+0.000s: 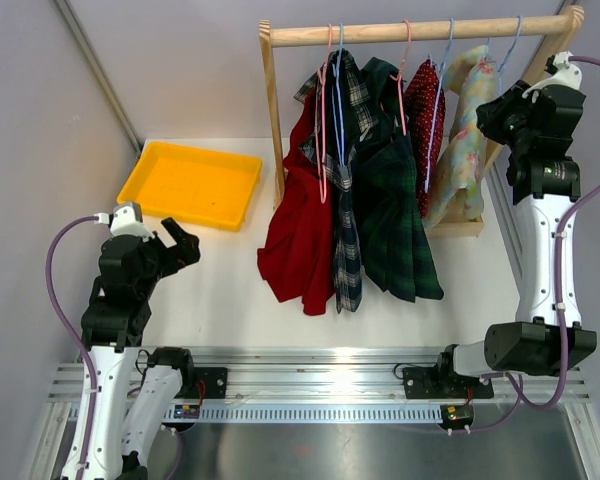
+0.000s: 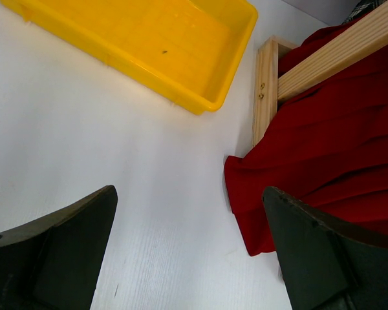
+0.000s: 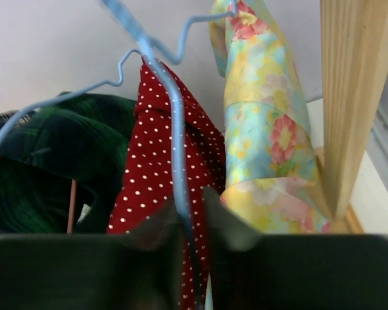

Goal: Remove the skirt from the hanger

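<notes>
White table [image 1: 230, 285]: yellow tray [image 1: 192, 184], wooden rack [image 1: 273, 120] standing.

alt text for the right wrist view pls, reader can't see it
The right tool pinches the wire of a blue hanger carrying a floral garment. The floral garment hangs to the right beside a wooden post, and a red dotted garment and a green plaid garment hang to its left.

Tray [image 1: 190, 185] yellow, hanger [image 3: 176, 148] lt blue. Dotted garment [image 3: 145, 174] red w/ white spots. Floral garment [image 3: 265, 142] pastel, plaid garment [image 1: 405, 235] dk green.
</notes>
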